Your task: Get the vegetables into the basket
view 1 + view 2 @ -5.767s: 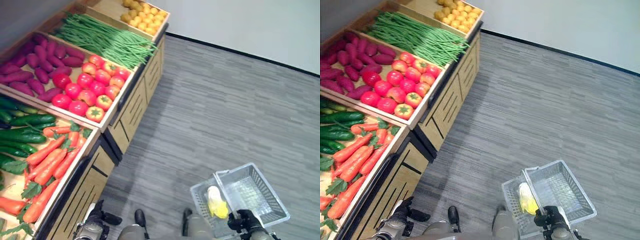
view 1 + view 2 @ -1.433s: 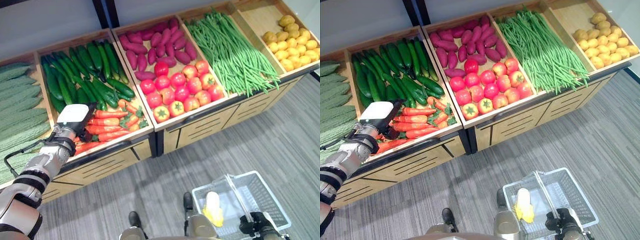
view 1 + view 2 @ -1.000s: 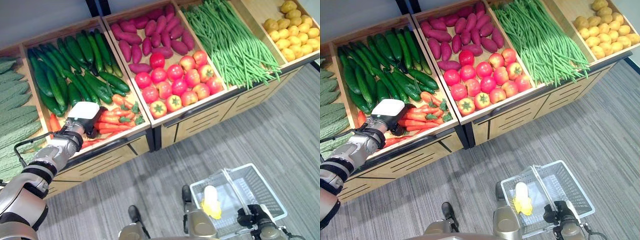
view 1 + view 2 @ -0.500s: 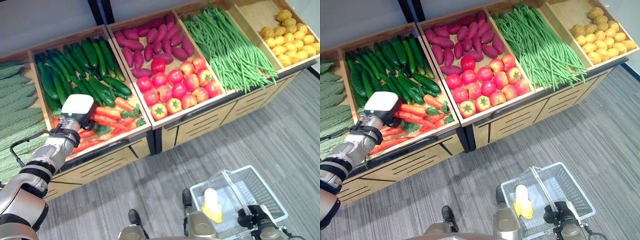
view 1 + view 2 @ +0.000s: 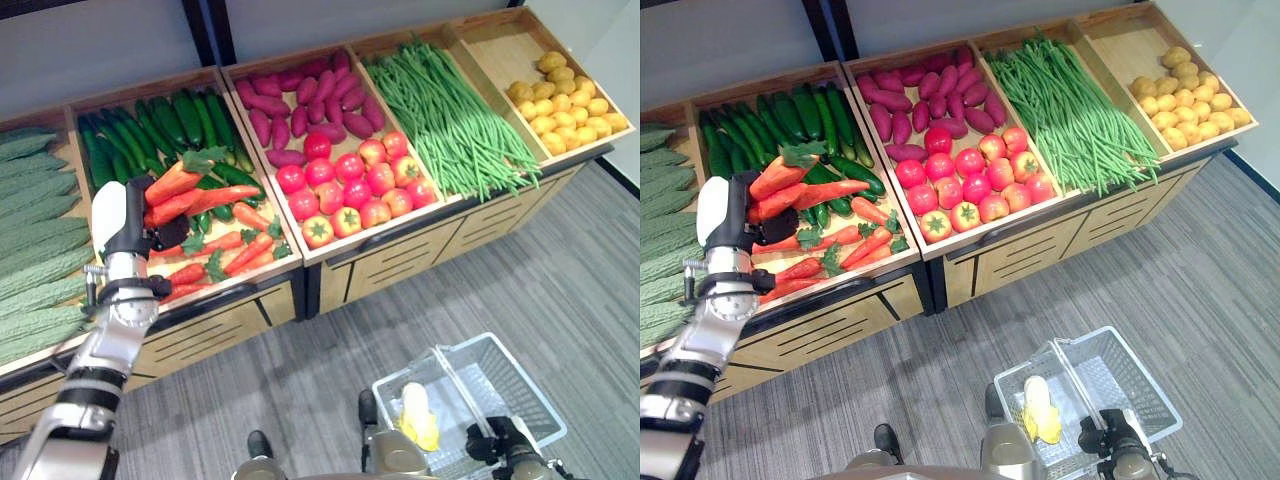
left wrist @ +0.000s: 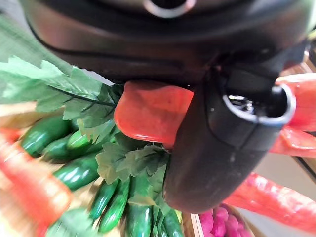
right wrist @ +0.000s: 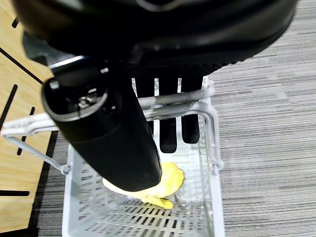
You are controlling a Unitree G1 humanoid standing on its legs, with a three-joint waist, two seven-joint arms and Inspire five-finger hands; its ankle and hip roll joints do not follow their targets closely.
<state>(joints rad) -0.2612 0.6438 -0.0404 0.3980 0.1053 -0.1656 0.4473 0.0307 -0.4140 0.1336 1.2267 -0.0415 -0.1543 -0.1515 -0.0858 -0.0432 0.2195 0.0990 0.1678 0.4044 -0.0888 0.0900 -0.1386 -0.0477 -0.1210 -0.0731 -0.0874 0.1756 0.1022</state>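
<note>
So the left hand is up above the produce counter with its fingers curled round a bunch of carrots — a couple of orange roots with leafy green tops sticking out past the fingers, clear of the bin under them. In the left wrist view you can see a fat orange carrot end pressed right against the palm, with the leaves fanning out beside it.

Directly below that hand is the carrot bin, more carrots lying loose in it with green tops mixed in. Just beyond the hand are the dark green cucumbers, and off to its outer side the bumpy pale green bitter gourds. Going the other way along the counter from the hand: purple sweet potatoes with red tomatoes in front of them, then green beans, then yellow potatoes at the far end.

The right hand is down low, well apart from the left one, fingers wrapped round the handle of the clear plastic basket — it hangs over the grey floor. A yellow and white vegetable lies in the basket's bottom, just under that hand.
</note>
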